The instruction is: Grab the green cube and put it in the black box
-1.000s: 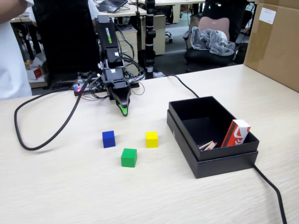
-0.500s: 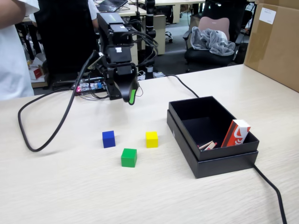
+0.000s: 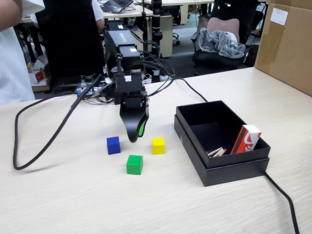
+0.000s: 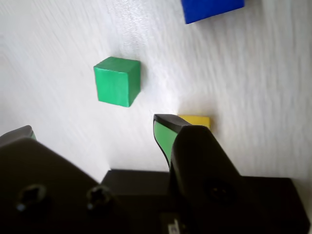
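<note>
Resting flat, the plain bright green cube [image 3: 134, 165] sits untouched.

Bright even light, soft shadows, wrist view slightly blurred

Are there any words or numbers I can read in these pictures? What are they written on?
None can be read.
The red and white packet in the black box has white marks, too small to read.
The white labels on the arm and on the brown carton are blurred.
</note>
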Controlling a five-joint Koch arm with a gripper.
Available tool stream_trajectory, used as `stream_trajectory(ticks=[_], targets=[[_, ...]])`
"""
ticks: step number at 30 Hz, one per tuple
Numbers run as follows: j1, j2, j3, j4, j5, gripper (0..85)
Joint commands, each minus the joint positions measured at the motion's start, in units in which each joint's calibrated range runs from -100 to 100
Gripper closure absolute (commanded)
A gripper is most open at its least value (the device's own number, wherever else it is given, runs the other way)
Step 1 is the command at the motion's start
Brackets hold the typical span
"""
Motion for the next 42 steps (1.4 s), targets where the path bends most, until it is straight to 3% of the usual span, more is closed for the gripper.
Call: stream_trajectory(ticks=[1,14,21,24,29,32,42], targets=[[-0.34,4.09,7.11,-0.34,-0.34,38.2],[-0.88,18.21,13.91,-0.34,-0.15,38.6],[-0.88,19.35,14.09,-0.34,-0.10,54.0],[-0.98,19.35,14.09,-0.34,0.05,70.6],[-0.98,18.90,13.73,-0.34,-0.10,72.9],[-1.03,17.63,13.55,-0.34,0.00,84.7],[0.44,-7.61,8.38,-0.34,-1.37,85.0]])
